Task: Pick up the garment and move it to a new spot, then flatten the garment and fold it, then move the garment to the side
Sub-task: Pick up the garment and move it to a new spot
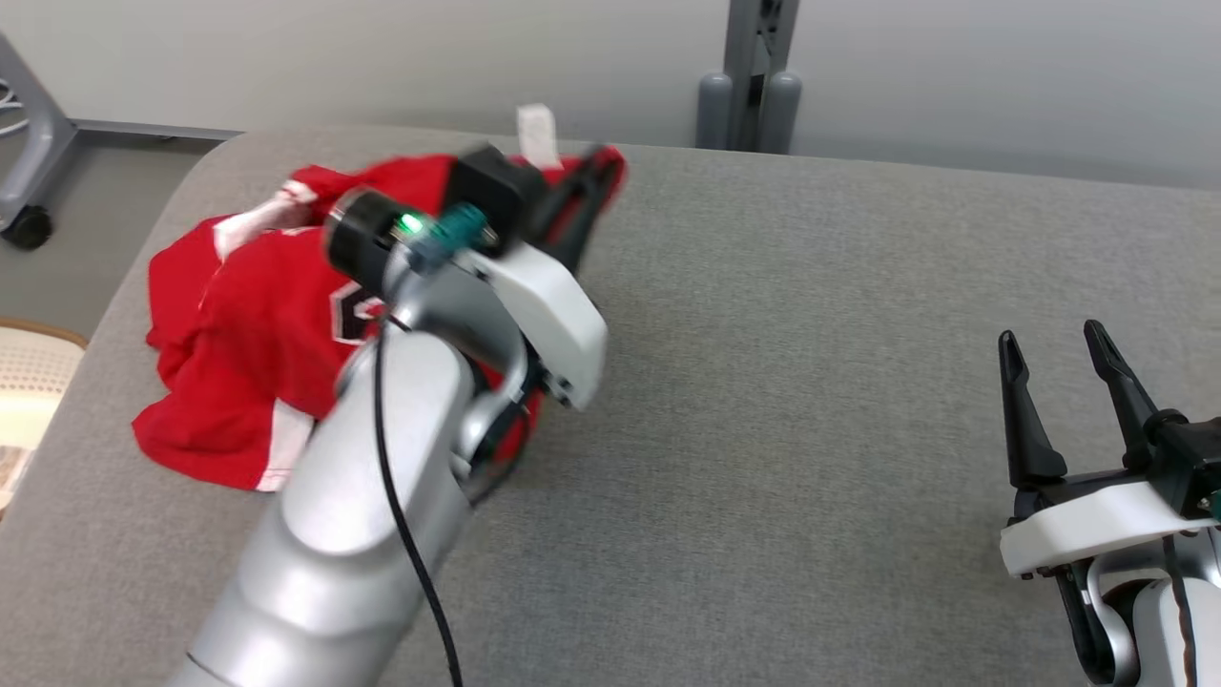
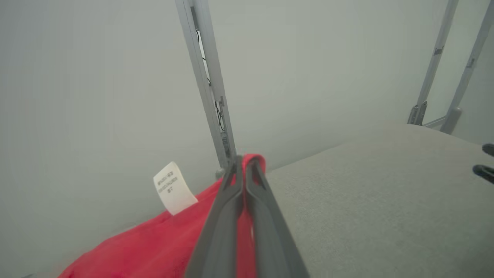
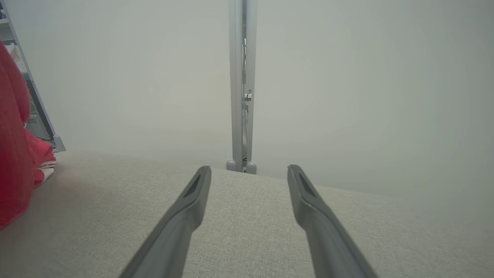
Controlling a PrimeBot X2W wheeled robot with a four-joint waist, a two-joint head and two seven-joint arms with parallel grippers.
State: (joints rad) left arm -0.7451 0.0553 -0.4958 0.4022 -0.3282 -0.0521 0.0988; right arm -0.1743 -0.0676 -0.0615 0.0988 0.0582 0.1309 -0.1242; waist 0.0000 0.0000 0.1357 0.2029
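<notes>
Left forearm [image 1: 362, 496], silver, stands foremost. Its left gripper [image 1: 591, 176] is clamped tight on an edge of the red garment [image 1: 238, 324], with fabric showing just past the fingertips. A white label [image 1: 537, 134] sticks up just beside those tips. The remaining garment lies crumpled behind the gripper on the grey padded surface [image 1: 811, 401]. Right gripper [image 1: 1049, 334] stands spread wide, holding nothing, well apart from the garment.

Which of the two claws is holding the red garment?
The left claw, shut on the garment; the right claw is open and empty.
</notes>
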